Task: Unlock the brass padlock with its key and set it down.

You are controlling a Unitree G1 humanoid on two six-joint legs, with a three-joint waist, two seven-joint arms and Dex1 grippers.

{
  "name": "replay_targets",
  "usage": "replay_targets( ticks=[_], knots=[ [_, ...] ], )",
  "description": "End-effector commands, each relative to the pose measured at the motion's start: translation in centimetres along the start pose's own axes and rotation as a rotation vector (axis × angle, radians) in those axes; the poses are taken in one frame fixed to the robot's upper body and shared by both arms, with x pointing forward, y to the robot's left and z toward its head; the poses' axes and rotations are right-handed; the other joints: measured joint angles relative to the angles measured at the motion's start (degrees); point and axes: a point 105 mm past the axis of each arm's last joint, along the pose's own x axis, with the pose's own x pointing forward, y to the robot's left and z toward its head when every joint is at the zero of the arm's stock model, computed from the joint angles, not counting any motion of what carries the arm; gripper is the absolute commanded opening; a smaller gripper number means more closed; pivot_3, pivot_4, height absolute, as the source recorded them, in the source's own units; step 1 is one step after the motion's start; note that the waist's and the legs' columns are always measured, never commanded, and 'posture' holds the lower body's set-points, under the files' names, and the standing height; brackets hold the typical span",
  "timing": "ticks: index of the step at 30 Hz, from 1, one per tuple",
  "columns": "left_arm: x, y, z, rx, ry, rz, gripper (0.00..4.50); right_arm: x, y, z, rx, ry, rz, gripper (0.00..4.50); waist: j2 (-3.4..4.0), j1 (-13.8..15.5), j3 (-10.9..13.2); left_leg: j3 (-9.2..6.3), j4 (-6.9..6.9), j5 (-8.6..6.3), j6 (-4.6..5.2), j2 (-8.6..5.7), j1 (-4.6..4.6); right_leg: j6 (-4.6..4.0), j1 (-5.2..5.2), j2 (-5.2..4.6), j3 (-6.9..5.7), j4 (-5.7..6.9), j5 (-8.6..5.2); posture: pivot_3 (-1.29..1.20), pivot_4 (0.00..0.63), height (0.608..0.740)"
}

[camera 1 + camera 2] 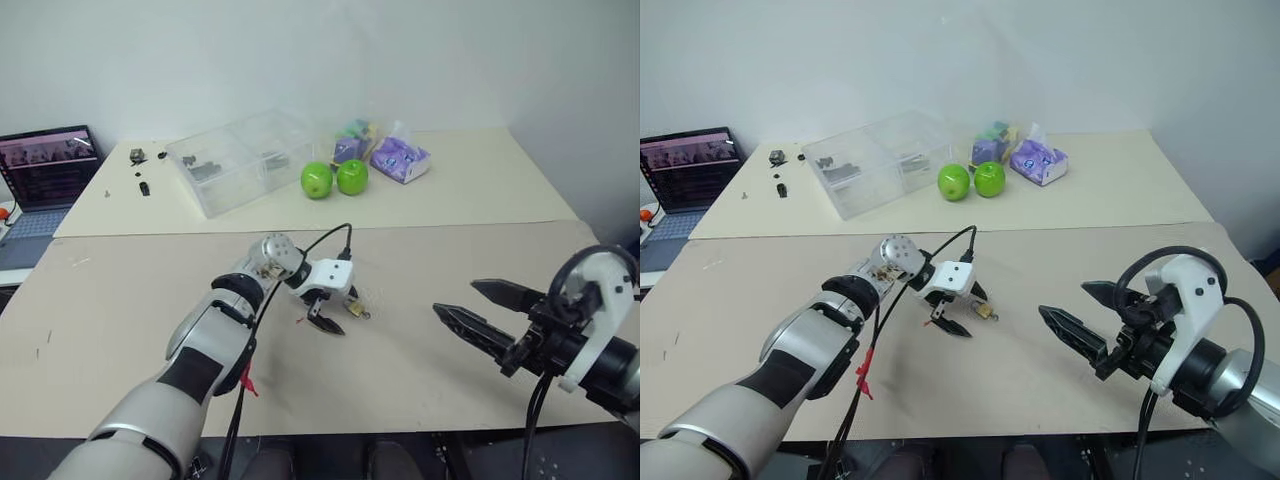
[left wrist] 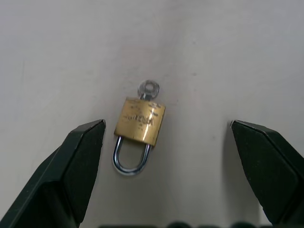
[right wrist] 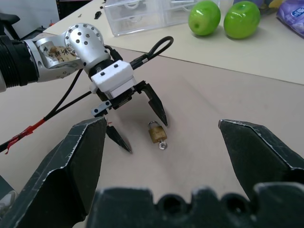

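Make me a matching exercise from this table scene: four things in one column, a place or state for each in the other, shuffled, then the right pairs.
Things:
1. padlock
2. key
3. apples
4. right gripper

Places or states:
A. side by side on the far table, by the clear box
B. open, off to the padlock's right, apart from it
C. lying flat on the table between the open fingers of the left gripper
D. sticking out of the padlock's body, opposite the shackle

Pairs: 1-C, 2-D, 3-A, 4-B
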Motion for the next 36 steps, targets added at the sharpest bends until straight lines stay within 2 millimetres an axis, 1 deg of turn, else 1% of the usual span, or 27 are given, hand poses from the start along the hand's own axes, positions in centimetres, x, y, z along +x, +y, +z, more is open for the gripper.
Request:
replay_targets(
  ticks=[1, 7, 14, 19, 25, 28, 35, 36],
  knots=[
    [-0.7, 1.1, 1.6, 0.016, -0.037, 0.024, 4.5, -0.4, 0.5, 1.2, -0.042, -0.054, -0.006, 4.42, 0.0, 0.0, 0.0, 0.0, 0.0, 0.0, 0.0, 0.0, 0.0, 0.01, 0.01, 0.0, 0.0, 0.0, -0.01, 0.0, 0.15, 0.74],
    [-0.4, 0.4, 1.0, 0.031, -0.007, -0.021, 4.5, -0.8, 0.8, 1.1, -0.045, -0.042, -0.018, 4.42, 0.0, -0.1, 0.0, 0.0, -0.05, 0.0, 0.0, 0.01, 0.02, 0.05, 0.16, 0.02, 0.01, -0.02, -0.03, 0.0, 0.15, 0.74],
    [0.3, 0.2, 0.9, 0.027, -0.003, -0.026, 4.5, -1.3, 1.0, 1.2, -0.045, -0.031, -0.028, 4.42, -0.01, 0.0, 0.0, 0.0, -0.03, 0.0, 0.0, 0.0, 0.03, 0.06, 0.25, 0.0, 0.0, -0.05, -0.04, 0.0, 0.15, 0.74],
    [0.8, -0.4, 0.1, 0.028, 0.051, -0.057, 4.5, -1.4, 1.0, 1.2, -0.052, -0.017, -0.041, 4.42, -0.02, -0.1, 0.0, 0.0, -0.03, 0.0, 0.0, 0.01, 0.05, 0.22, 0.28, 0.0, 0.0, -0.05, -0.13, 0.0, 0.15, 0.74],
    [1.2, -0.1, -0.1, 0.024, 0.075, -0.042, 4.5, -1.6, 1.2, 1.5, -0.045, -0.026, -0.046, 4.42, -0.02, 0.0, 0.0, -0.01, -0.03, 0.0, 0.0, 0.01, 0.12, 0.25, 0.41, -0.01, 0.0, -0.07, -0.15, 0.0, 0.15, 0.74],
    [1.3, -0.2, -0.2, 0.022, 0.082, -0.041, 4.5, -1.7, 1.3, 1.6, -0.048, -0.022, -0.053, 4.42, -0.02, 0.2, 0.0, -0.01, 0.01, 0.0, 0.0, 0.0, 0.14, 0.41, 0.49, -0.03, -0.01, -0.1, -0.25, 0.0, 0.15, 0.74],
    [1.6, -0.4, -0.2, 0.008, 0.077, -0.051, 4.5, -1.7, 1.3, 1.8, -0.053, -0.017, -0.063, 4.42, -0.04, 0.4, 0.0, -0.02, 0.02, 0.0, 0.0, 0.0, 0.2, 0.44, 0.56, -0.03, 0.0, -0.12, -0.27, 0.0, 0.15, 0.74],
    [1.6, -0.4, -0.2, 0.007, 0.073, -0.051, 4.24, -1.7, 1.3, 1.8, -0.054, -0.016, -0.064, 4.47, -0.04, 0.4, 0.0, -0.02, 0.02, 0.0, 0.0, 0.0, 0.2, 0.44, 0.56, -0.03, 0.0, -0.12, -0.27, 0.0, 0.15, 0.74]
  ],
)
